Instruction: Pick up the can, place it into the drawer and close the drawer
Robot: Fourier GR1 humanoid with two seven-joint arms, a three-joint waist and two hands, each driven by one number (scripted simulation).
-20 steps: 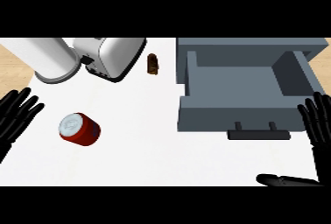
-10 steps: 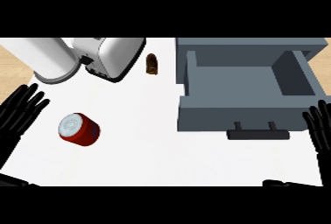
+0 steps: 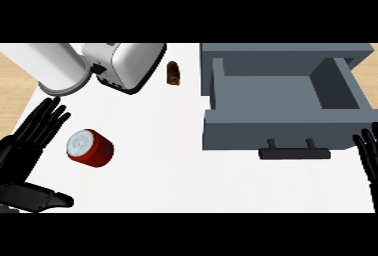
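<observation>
Your left hand (image 3: 33, 150) is spread open, holding nothing, at nine o'clock of the red can (image 3: 90, 147); your right hand (image 3: 368, 155), fingers straight and empty, sits at four o'clock of the open grey drawer (image 3: 280, 127).

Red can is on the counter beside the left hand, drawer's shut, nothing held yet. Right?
Not quite: the drawer is open, not shut. The head view shows it pulled out, with its empty inside visible and its handle facing the robot. The rest holds: the red can stands on the counter just right of the open left hand, and neither hand holds anything.
</observation>
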